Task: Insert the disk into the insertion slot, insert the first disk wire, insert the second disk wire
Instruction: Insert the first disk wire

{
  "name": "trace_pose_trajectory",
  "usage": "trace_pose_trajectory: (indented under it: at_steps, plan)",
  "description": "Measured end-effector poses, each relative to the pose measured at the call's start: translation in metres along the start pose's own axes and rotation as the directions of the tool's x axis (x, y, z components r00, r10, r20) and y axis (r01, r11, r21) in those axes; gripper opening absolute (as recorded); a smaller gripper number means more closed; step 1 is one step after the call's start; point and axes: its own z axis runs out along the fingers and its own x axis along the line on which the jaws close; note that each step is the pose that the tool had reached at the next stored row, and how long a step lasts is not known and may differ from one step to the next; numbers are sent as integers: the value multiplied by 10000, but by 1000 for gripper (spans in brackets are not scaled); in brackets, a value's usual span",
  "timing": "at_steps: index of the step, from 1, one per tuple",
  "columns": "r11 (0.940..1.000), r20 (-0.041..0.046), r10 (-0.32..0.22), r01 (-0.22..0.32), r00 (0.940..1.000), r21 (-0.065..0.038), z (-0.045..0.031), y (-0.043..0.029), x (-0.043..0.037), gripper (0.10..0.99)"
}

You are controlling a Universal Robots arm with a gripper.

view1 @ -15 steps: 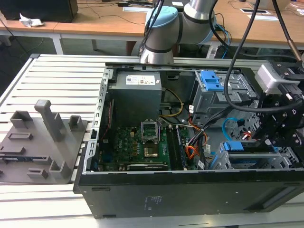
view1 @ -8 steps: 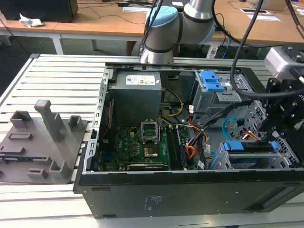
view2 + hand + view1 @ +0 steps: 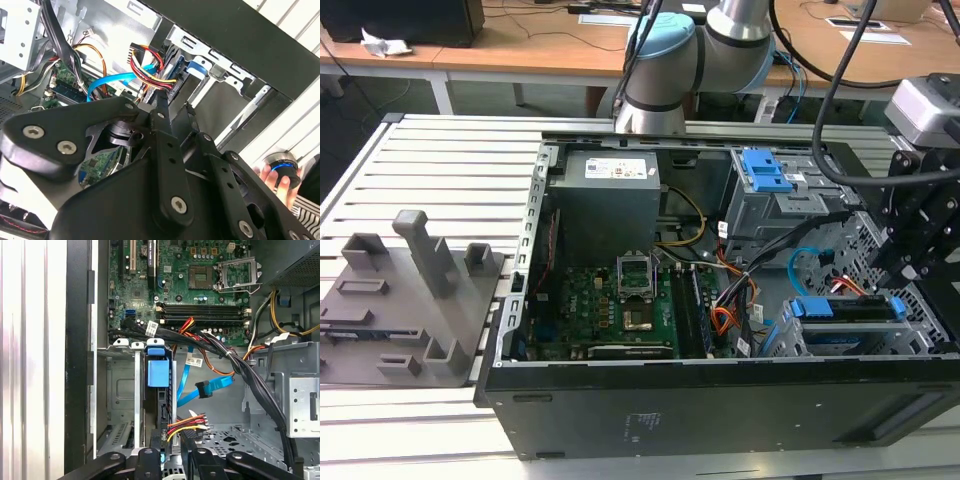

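Disk (image 3: 845,308) is seated in the slot (image 3: 790,335), the low perforated bay at the exterior view's right end of the open PC case (image 3: 720,400), standing on edge with the blue carrier up. In the first wrist view the disk (image 3: 158,374) sits between the bay walls (image 3: 122,390), blue tab end toward the motherboard (image 3: 200,270). Gripper (image 3: 892,268) hangs over the far end of the disk. In both wrist views it (image 3: 170,447) (image 3: 175,106) is right at the disk's (image 3: 195,67) connector end. Red/yellow/black wire bundle (image 3: 187,421) runs down to that end, plug just off the gripper tip (image 3: 147,67). Gripper is part open; can't tell if the plug is fully home. Blue flat cable (image 3: 205,388) lies loose beside the disk with its connector free in the air, well clear of the drive; it also shows in the exterior view (image 3: 803,262). Taller cage with the blue latch (image 3: 765,170) sits behind the bay. Grey fixture block (image 3: 410,290) is on the slotted table (image 3: 450,160), well apart from the case on the exterior view's left. A person's hand (image 3: 281,186) rests on a round knob with a blue ring (image 3: 281,167) outside the case.
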Motion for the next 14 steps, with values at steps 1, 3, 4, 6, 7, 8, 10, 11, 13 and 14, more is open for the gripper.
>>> trace_pose_trajectory:
  at_steps: [1, 3, 4, 6, 7, 8, 10, 11, 13, 14]
  plan:
    - [10000, 1, 0, 0, 10000, 0, 0, 0, 0, 306]
    - [10000, 1, -1, 1, 10000, 0, -1, 0, 0, 286]
    - [10000, 0, 0, 0, 10000, 0, -1, 0, 0, 224]
    - [10000, 1, -1, 1, 10000, 0, -2, 0, 0, 161]
    - [10000, 1, 0, 0, 10000, -1, -2, 0, 0, 106]
    - [10000, 1, 0, 0, 10000, 0, -3, 0, 0, 106]
    - [10000, 1, 0, 0, 10000, 0, -4, 0, 0, 106]
    - [10000, 0, 0, 0, 10000, 0, -4, 0, 0, 106]
    - [10000, -1, 0, 0, 10000, 0, -6, 4, 0, 106]
    - [10000, -3, 0, 0, 10000, 1, -5, 28, 0, 106]
